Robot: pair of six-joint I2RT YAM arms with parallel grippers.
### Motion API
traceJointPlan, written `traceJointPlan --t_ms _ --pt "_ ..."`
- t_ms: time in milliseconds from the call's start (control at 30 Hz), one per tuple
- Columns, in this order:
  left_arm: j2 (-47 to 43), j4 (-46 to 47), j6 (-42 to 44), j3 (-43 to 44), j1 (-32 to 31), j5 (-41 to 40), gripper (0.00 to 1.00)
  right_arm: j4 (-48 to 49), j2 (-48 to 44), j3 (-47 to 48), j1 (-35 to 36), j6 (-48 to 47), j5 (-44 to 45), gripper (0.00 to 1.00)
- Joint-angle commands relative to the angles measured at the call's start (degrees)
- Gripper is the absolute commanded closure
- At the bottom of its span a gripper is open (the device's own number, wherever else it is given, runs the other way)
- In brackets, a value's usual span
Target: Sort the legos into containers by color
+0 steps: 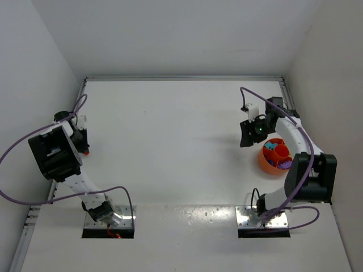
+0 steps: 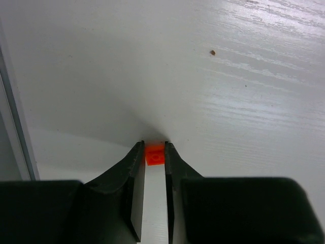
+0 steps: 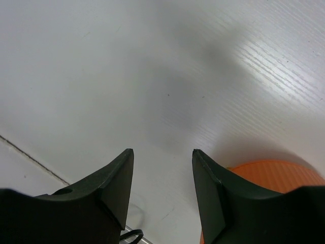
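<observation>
Left tool (image 2: 154, 146), table's (image 1: 170, 141) 9 o'clock: pinched tight on orange lego (image 2: 155, 155). Right tool (image 3: 162, 152): half-open, empty, beside orange bowl (image 1: 264, 162) at 3 o'clock, which contains other legos (image 1: 279, 156).

White arms (image 1: 85, 184), black grippers (image 3: 162, 152), purple cables (image 1: 42, 130)

The table (image 2: 244, 76) looks satiny and fine-grained, the orange brick (image 2: 155, 155) glossy plastic, the left gripper (image 2: 154, 146) matt.

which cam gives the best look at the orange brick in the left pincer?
Left wrist: the orange brick is small but clear, pinched at the tips of the left pincer. Top external shows only an orange speck at that pincer. Right wrist doesn't show it.
</observation>
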Motion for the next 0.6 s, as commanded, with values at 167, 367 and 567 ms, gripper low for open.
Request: traceJointPlan --t_ms 167,367,567 --pt "0.67 -10.30 5.15 1.29 0.94 19.47 1.00 -0.17 -3.33 2.00 3.91 -2.48 -8.50 0.49" --pt "-6.17 -9.17 1.65 5.08 -0.11 35.03 1.00 12.28 -5.89 1.21 10.33 6.27 -15.89 0.49" --pt "-8.12 -3.63 -13.37 5.61 -2.92 46.56 1.00 42.42 -5.37 -3.10 19.90 32.21 -14.77 0.51"
